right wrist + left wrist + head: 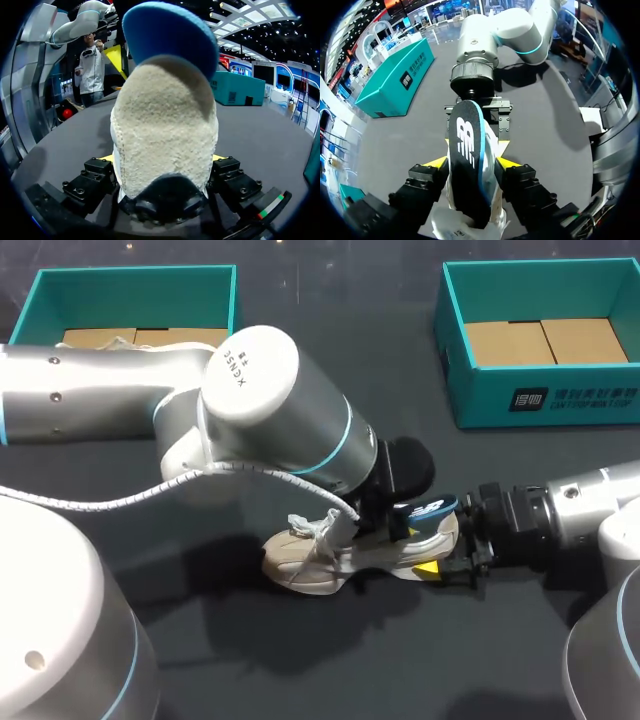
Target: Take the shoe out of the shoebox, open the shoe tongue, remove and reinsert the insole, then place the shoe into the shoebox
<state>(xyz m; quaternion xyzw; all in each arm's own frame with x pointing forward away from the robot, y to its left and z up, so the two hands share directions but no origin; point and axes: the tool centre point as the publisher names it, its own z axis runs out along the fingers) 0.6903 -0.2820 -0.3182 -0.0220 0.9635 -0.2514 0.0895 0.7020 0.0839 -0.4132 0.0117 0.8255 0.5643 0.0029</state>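
The shoe, a pale beige trainer, lies on the dark counter near the middle, toe to the left and heel to the right, outside both boxes. Its white laces are bunched loosely over the front.

The left arm comes in from the left and bends down over the shoe. Its end effector is closed on the insole, with one yellow-tipped finger on each side of it. The insole is black on its top face and blue underneath. It stands partly out of the shoe's opening and slants up toward the heel.

The right arm reaches in low from the right. Its end effector grips the shoe's heel, which has a fuzzy fabric back, with a finger on either side. In the right wrist view, the insole's blue underside juts out above the heel.

Two teal shoeboxes sit open at the far side of the counter. One is at the far left, behind the left arm. The other is at the far right. Both are well apart from the shoe and show cardboard inside.
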